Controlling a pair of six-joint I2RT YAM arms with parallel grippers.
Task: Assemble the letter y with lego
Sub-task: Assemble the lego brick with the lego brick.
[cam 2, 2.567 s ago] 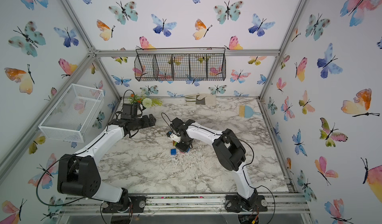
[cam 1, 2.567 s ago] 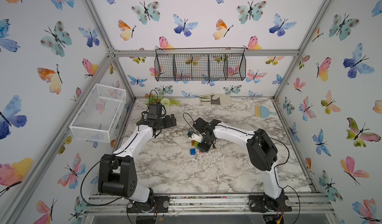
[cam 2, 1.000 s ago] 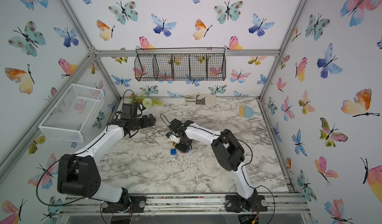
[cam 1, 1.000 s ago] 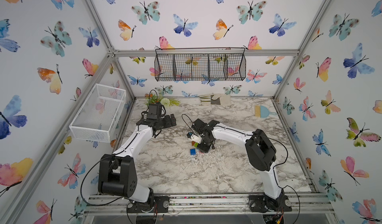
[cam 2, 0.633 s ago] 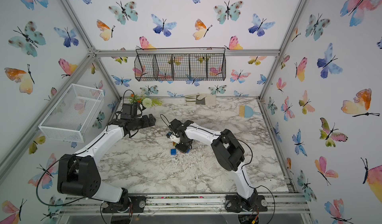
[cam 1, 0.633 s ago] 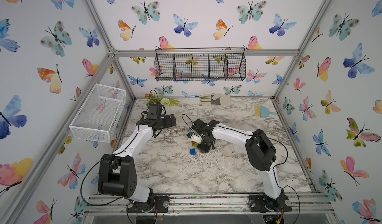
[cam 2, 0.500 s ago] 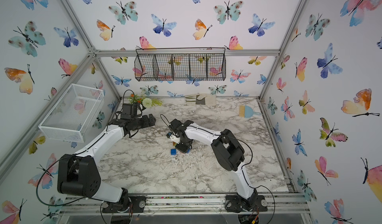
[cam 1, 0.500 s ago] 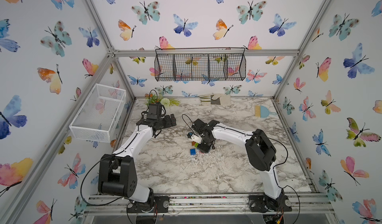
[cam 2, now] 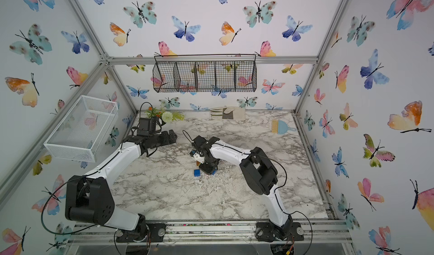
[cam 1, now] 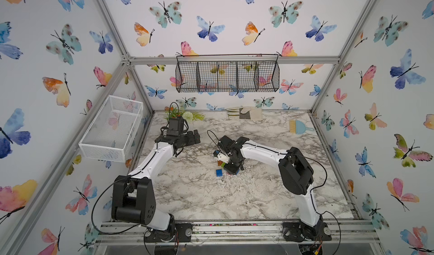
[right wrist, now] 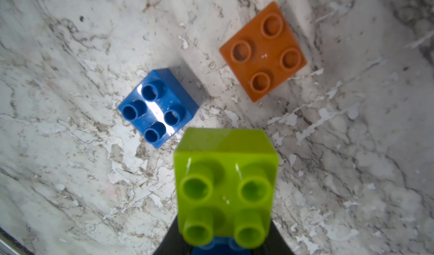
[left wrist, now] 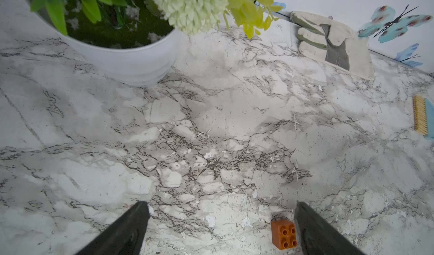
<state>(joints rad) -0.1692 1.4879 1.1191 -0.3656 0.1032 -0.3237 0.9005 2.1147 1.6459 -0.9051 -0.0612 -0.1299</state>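
Note:
My right gripper (cam 1: 231, 168) hangs low over the middle of the table, shut on a small lego stack. In the right wrist view a lime green brick (right wrist: 225, 188) fills the space between the dark jaws, with a blue brick (right wrist: 218, 248) showing just under it. On the marble beside the gripper lie a loose dark blue brick (right wrist: 158, 107) (cam 1: 218, 172) (cam 2: 197, 172) and an orange brick (right wrist: 263, 51) (left wrist: 283, 233). My left gripper (cam 1: 196, 137) (left wrist: 220, 218) is open and holds nothing, hovering to the back left of the bricks. No assembled letter y shows.
A white plant pot (left wrist: 126, 61) stands at the back left of the table, a work glove (left wrist: 333, 44) lies by the back wall and a small brush (cam 1: 298, 126) at the back right. A white mesh bin (cam 1: 112, 129) and a black wire basket (cam 1: 226, 74) hang on the walls.
The right arm shifted very slightly to the left in the earliest frames; over the last second nothing has visibly moved.

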